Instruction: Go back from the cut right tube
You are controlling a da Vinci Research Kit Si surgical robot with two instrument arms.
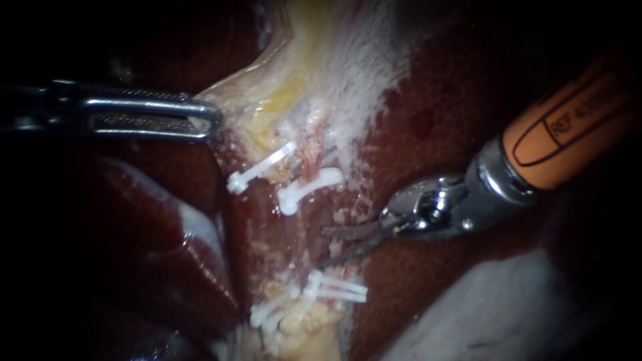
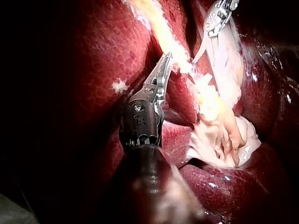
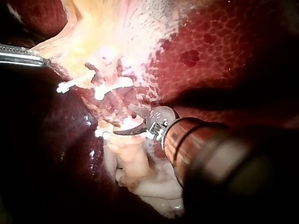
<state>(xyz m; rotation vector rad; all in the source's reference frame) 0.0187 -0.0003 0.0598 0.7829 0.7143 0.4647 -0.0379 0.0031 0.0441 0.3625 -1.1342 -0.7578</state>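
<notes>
Watching from the bench side. The right instrument (image 1: 322, 249) enters from the upper right of the endoscope view: orange sleeve, steel wrist, two thin dark blades. The blades are narrowly apart with a clear gap between them and grip nothing.

The cut right tube (image 1: 313, 164) sits at centre frame. Its upper end is a pinkish stub closed by the upper clip (image 1: 309, 187). Its lower end sits under the lower clips (image 1: 338, 289) at bottom centre. The blade tips lie in the open stretch between those two ends, just right of the tube's line. They are below the upper clip and above the lower clips, near the raw tissue there. I can't tell whether they touch it.

A second white clip (image 1: 257, 170) lies left of the upper clip, angled up to the right. More white clips (image 1: 271, 311) sit at lower left of centre.

The left instrument (image 1: 208, 120) enters from the left edge and runs level in the upper left. Its jaws are closed on the edge of the pale fatty tissue (image 1: 267, 100), which tents toward the tip. The left wrist view agrees: the jaws (image 2: 167, 59) lie together at a yellowish strand, and the right instrument's blades show ahead of them, past that strand.

In the right wrist view the blades (image 3: 124, 120) are parted, with the two upper clips just ahead of them and the left instrument further beyond.

Dark red liver (image 1: 468, 120) fills the right side behind the right instrument.
</notes>
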